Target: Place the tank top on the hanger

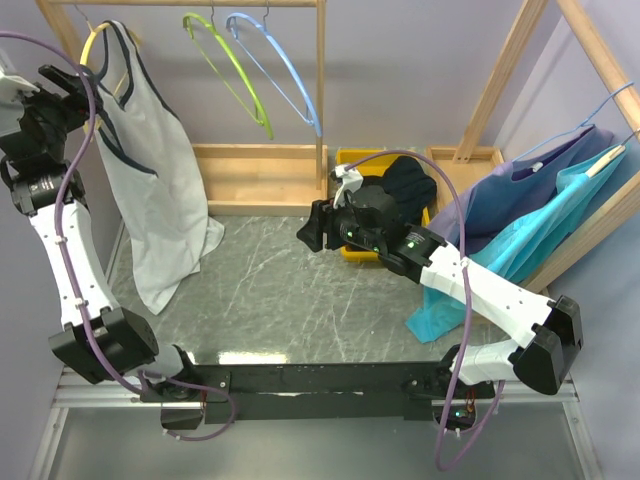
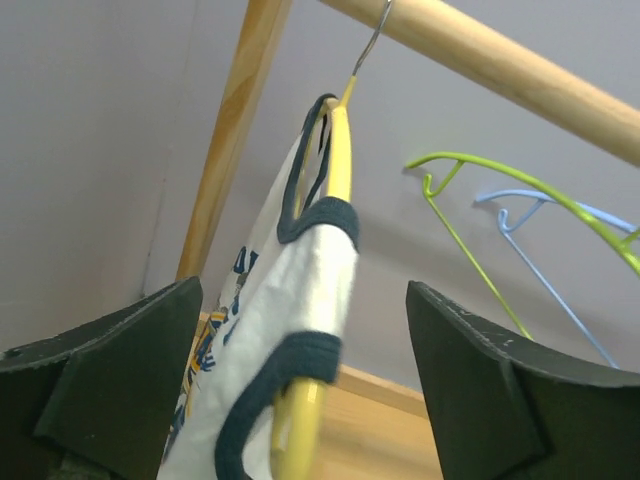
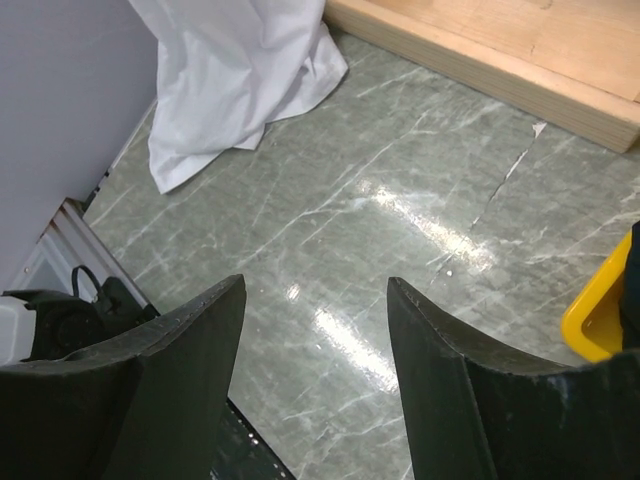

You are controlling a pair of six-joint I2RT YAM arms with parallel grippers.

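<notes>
The tank top hangs on the yellow hanger, beneath the wooden rail. My left claw and right claw are spread wide, holding nothing. Risk: my left claw brushing the hanger could shake a strap loose.

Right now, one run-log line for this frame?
tank top on hanger, hem on table | left hand open, near hanger | right hand open, empty, above table

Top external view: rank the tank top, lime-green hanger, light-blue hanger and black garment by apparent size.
1. tank top
2. lime-green hanger and light-blue hanger: they look alike, so tied
3. black garment, partly hidden
</notes>
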